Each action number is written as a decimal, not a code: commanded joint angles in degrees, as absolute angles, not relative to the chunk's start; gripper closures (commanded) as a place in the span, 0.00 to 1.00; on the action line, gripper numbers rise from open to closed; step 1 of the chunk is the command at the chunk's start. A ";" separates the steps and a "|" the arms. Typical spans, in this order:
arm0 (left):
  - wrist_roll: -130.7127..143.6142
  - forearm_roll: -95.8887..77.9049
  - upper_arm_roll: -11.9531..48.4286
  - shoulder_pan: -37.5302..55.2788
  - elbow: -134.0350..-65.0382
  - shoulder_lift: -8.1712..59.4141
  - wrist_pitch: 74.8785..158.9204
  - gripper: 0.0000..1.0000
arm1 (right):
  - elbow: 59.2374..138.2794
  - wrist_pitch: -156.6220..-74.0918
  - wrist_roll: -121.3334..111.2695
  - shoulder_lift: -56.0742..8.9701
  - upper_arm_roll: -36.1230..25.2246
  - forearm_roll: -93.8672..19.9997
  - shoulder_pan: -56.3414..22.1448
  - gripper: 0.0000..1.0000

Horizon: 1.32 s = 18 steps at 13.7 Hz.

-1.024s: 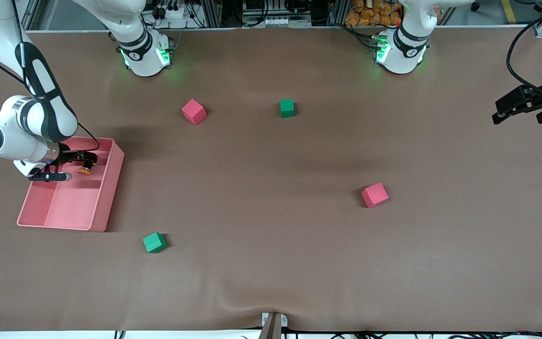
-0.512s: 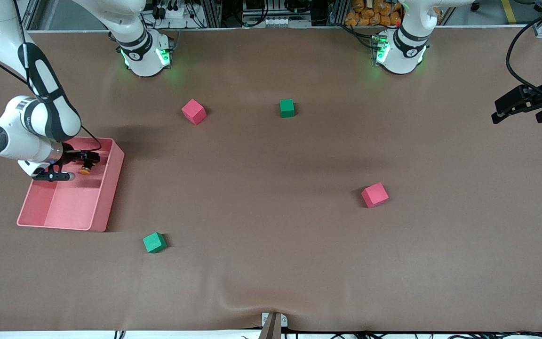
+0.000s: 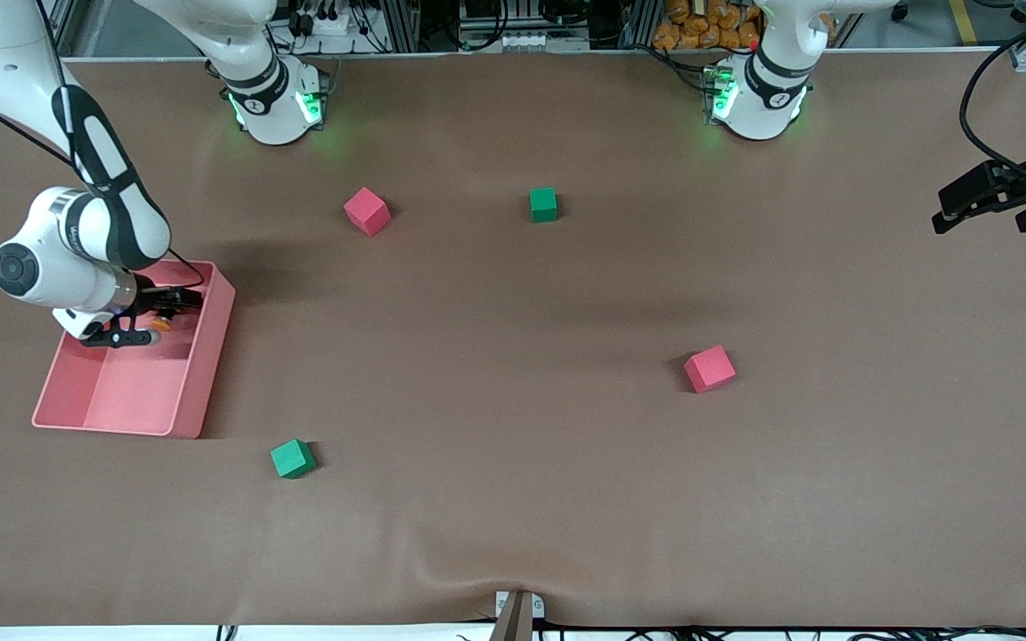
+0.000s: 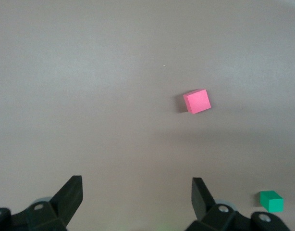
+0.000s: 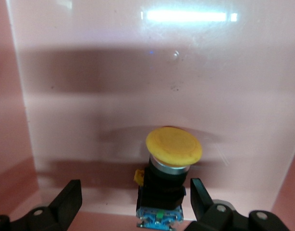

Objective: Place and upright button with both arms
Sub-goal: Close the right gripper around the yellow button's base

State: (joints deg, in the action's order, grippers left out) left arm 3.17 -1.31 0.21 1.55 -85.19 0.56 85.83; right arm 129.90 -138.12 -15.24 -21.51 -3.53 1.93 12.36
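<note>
Right gripper [image 3: 157, 313] hangs spread over the pink tray [image 3: 197, 392], straddling the button [image 5: 173, 163]; it should pinch the black body squarely. Left gripper [image 4: 137, 196] waits spread.

The button [image 5: 172, 179] was a small push-button with a round orange cap, a short black body and a bluish end with a spot of green. It lay inside the pink tray [image 3: 201, 374], at the tray's end farther from the front camera, toward the right arm's end of the table. In the right wrist view it sat between the right gripper's [image 5: 133, 202] spread fingers [image 5: 70, 197], which did not touch it, its cap turned toward the middle of the tray. In the front view only the orange cap [image 3: 159, 322] showed.
</note>
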 commanded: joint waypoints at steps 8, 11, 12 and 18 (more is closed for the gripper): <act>3.34 -0.17 0.53 1.23 -84.55 0.70 84.99 0.00 | 130.43 -140.01 -15.47 -22.06 -3.60 1.41 12.66 0.99; 3.25 -0.18 0.44 1.23 -84.55 0.70 84.99 0.00 | 130.25 -139.48 -16.17 -20.57 -3.60 1.49 12.74 1.00; 3.34 -0.18 0.53 1.23 -84.55 0.70 84.99 0.00 | 130.25 -139.40 -16.26 -19.96 -3.60 1.49 12.66 1.00; 3.16 -0.18 0.44 1.23 -84.46 0.70 84.99 0.00 | 126.06 -133.72 -28.55 -15.91 -3.78 1.58 13.36 1.00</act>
